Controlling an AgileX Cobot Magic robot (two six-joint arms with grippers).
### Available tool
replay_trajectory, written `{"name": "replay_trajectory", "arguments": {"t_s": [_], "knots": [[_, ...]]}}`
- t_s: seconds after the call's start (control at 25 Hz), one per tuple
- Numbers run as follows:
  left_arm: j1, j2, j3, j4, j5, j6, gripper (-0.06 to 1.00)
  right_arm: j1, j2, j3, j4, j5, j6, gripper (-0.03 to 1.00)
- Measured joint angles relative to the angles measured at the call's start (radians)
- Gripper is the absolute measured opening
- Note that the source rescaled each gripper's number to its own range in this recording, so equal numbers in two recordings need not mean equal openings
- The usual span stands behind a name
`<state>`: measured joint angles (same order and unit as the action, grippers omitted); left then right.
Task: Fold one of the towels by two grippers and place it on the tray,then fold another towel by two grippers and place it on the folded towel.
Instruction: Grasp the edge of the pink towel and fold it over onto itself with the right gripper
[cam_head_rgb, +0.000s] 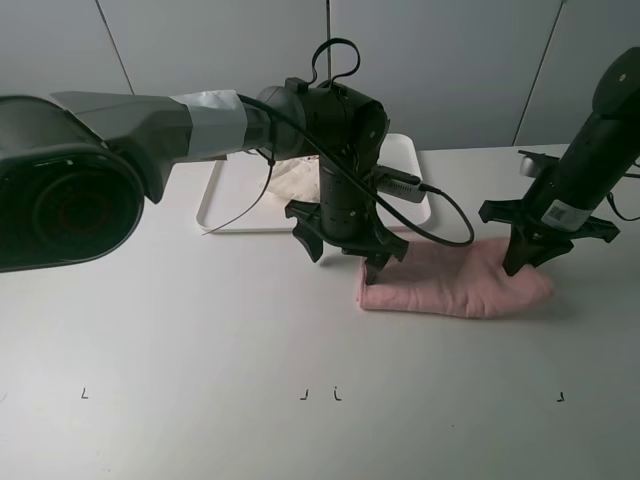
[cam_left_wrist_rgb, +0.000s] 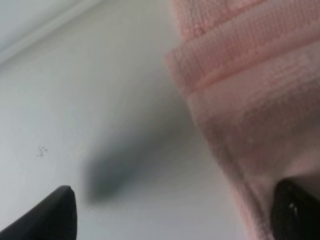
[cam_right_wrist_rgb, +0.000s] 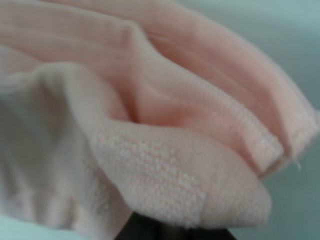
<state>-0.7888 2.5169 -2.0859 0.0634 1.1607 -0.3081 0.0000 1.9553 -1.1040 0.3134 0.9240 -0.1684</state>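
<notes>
Pink towel (cam_head_rgb: 455, 283) pinched in right jaws, left jaws astride.

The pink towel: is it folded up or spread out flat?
Folded. The pink towel lies as a narrow, thick strip, and the right wrist view shows its hemmed edges stacked in layers.

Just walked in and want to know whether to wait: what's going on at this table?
A two-armed robot is partway through folding towels. The cream towel lies on the white tray at the back. The pink towel sits folded on the table in front of the tray. The right gripper has its fingers shut on that towel's right end. The left gripper stands open at the left end, one finger over the cloth, not gripping yet.
</notes>
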Motion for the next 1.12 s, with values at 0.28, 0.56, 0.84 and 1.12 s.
{"name": "replay_trajectory", "arguments": {"t_s": [0.28,0.56,0.84,1.12], "knots": [[0.0,0.0,-0.001,0.015,0.012,0.0,1.0,0.0,-0.017,0.0,0.219,0.054,-0.124,0.06],[0.0,0.0,-0.001,0.018,0.017,0.013,1.0,0.0,-0.018,0.0,0.432,0.14,-0.238,0.06],[0.013,0.0,-0.001,0.009,0.024,0.02,1.0,0.0,-0.018,0.004,0.452,0.153,-0.244,0.06],[0.031,0.0,-0.001,-0.016,0.032,0.021,1.0,0.0,-0.018,0.122,0.652,0.053,-0.382,0.06]]}}
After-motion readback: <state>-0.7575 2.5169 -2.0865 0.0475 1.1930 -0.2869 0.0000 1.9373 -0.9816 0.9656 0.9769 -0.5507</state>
